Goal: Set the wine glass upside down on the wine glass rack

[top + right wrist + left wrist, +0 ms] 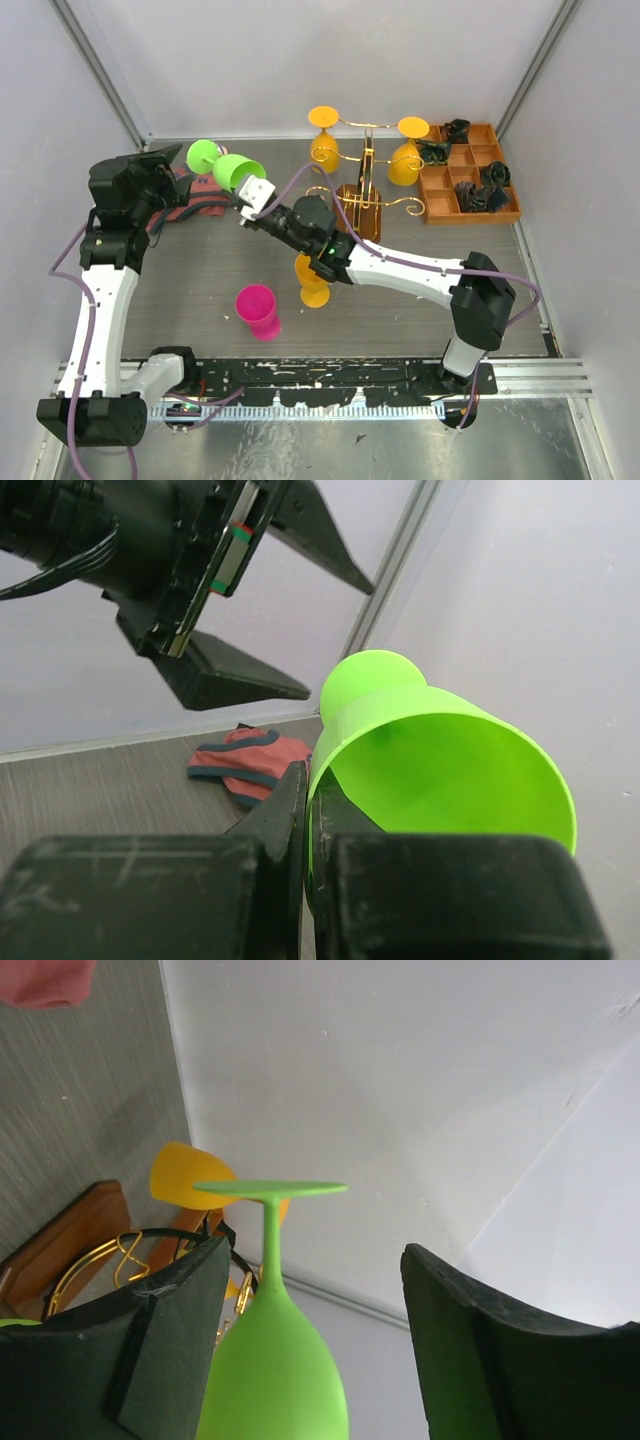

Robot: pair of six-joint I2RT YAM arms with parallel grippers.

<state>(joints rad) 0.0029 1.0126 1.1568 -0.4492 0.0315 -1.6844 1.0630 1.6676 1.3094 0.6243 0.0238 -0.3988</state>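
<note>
nearest us, well in front of the gold wire wine glass rack (362, 190) on its dark wooden base, a pink plastic cup (257, 308) and an orange plastic wine glass (312, 280) stand on the table (200, 270). left of the rack, the green plastic wine glass (237, 170) is held tipped on its side, apparently clear of the table. the right gripper (308, 790) is clamped on its thin rim. the left gripper (312, 1260) has its jaws spread just short of the glass's foot, not closed on it.

it looks light, stiff and slick, so a rim pinch may pivot; the bowl just below the stem seems the surer hold.

two more orange glasses (324, 150) hang upside down on the rack's far arms, and an orange-brown compartment tray (470, 218) crowds its right side. the near curls look free, with open room left of the rack and the wall (300, 60) close behind it.
</note>
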